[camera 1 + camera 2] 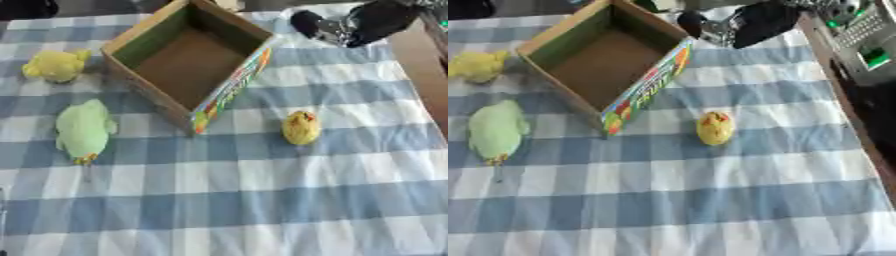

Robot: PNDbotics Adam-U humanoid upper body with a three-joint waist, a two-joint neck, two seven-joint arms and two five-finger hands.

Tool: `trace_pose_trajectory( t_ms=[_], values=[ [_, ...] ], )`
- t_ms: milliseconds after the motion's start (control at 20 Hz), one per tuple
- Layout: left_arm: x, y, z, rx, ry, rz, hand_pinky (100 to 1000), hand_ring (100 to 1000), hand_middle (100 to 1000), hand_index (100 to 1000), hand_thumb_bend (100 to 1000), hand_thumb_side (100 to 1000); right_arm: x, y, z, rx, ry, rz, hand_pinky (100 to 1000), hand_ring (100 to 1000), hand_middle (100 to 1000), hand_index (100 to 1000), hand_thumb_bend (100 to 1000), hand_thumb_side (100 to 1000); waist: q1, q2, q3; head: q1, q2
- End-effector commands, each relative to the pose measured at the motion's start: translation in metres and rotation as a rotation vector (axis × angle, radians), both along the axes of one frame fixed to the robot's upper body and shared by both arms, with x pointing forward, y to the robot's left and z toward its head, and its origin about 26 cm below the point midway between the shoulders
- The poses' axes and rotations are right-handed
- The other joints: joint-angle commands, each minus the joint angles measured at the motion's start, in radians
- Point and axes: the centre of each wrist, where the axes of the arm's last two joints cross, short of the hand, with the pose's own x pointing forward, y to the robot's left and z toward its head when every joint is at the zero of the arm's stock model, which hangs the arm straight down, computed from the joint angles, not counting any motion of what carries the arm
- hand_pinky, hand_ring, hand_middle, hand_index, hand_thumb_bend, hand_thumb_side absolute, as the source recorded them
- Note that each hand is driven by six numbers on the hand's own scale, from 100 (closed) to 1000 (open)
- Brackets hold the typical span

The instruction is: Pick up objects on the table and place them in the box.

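Observation:
An open cardboard box (188, 62) with a colourful printed side stands at the back middle of the checked cloth; its inside is bare. Left of it sits a pale yellow soft toy (57, 65). A light green bird-shaped toy (85, 130) lies in front of that, near the box's left corner. Right of the box's front corner stands a small yellow chick toy (301, 128). My right hand (367, 22), black with silver joints, hovers at the upper right beyond the box's far right corner, fingers stretched leftward and holding nothing. My left hand does not show.
The blue and white checked cloth (245, 210) covers the table. The table's right edge (842, 100) runs along the cloth, with my grey right forearm with green lights above it.

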Motion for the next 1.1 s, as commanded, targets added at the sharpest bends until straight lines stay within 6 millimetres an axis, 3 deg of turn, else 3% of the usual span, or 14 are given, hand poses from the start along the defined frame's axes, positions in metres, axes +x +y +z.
trace_pose_trajectory(
  t_ms=[50,100,500,1100],
  values=[
    [-0.003,0.000,0.006,0.015,-0.020,-0.008,472,580,596,745,100,803,0.004,-0.004,0.007,-0.069,0.030,-0.008,834,858,733,880,322,562,-0.002,-0.022,0.003,-0.003,-0.002],
    [-0.003,0.000,0.006,0.015,-0.020,-0.008,472,580,596,745,100,803,0.005,-0.004,0.006,-0.082,0.050,-0.006,841,865,730,883,356,505,-0.002,-0.022,0.003,-0.003,-0.003],
    [-0.003,0.000,0.006,0.015,-0.019,-0.008,472,580,596,745,100,804,0.008,-0.009,0.001,-0.201,0.171,0.000,874,905,771,925,552,364,-0.005,-0.018,0.003,0.000,-0.008],
    [-0.002,0.000,0.006,0.016,-0.021,-0.005,471,580,597,744,100,807,0.010,-0.032,-0.026,-0.343,0.210,-0.094,883,926,806,977,565,336,-0.010,-0.012,-0.007,0.008,-0.014]
  ],
)
